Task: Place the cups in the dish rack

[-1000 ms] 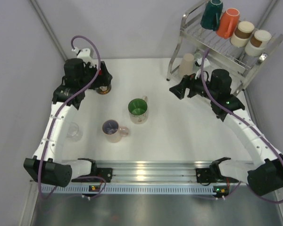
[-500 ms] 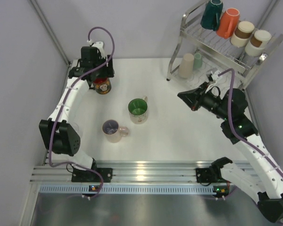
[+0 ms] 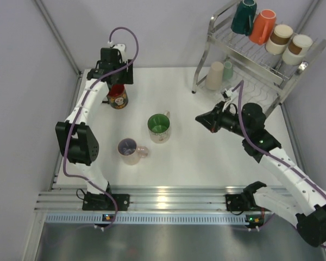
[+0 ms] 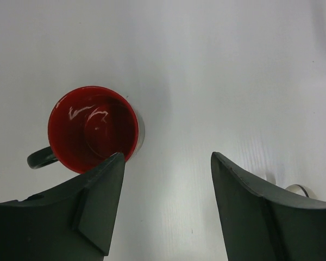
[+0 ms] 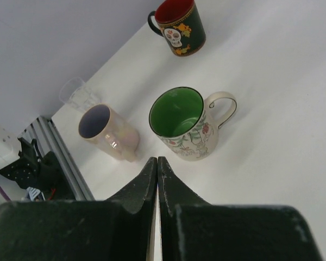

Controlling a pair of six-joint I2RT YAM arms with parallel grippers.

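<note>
The dish rack (image 3: 244, 54) stands at the back right. Its top shelf holds a dark teal cup (image 3: 243, 16), an orange cup (image 3: 262, 26) and two beige-and-brown cups (image 3: 280, 38). A beige cup (image 3: 214, 75) and a mint cup (image 3: 227, 70) sit on the lower shelf. On the table are a red-lined mug with a black handle (image 3: 118, 98) (image 4: 92, 128), a green-lined mug (image 3: 159, 127) (image 5: 183, 122) and a pinkish mug (image 3: 130, 150) (image 5: 107, 132). My left gripper (image 3: 115, 87) (image 4: 167, 157) hangs open above the table, the red mug just outside its left finger. My right gripper (image 3: 200, 118) (image 5: 156, 159) is shut and empty, pointing at the green-lined mug.
A clear glass (image 5: 76, 95) stands near the left edge beyond the pinkish mug; in the top view my left arm covers it. The wall corner post (image 3: 57, 35) runs to the left of the left gripper. An aluminium rail (image 3: 168, 201) lines the near edge.
My left arm swung back and its gripper now hovers by the red mug, jaws slightly narrower. My right gripper shut and drew away from the rack toward the table's middle.
</note>
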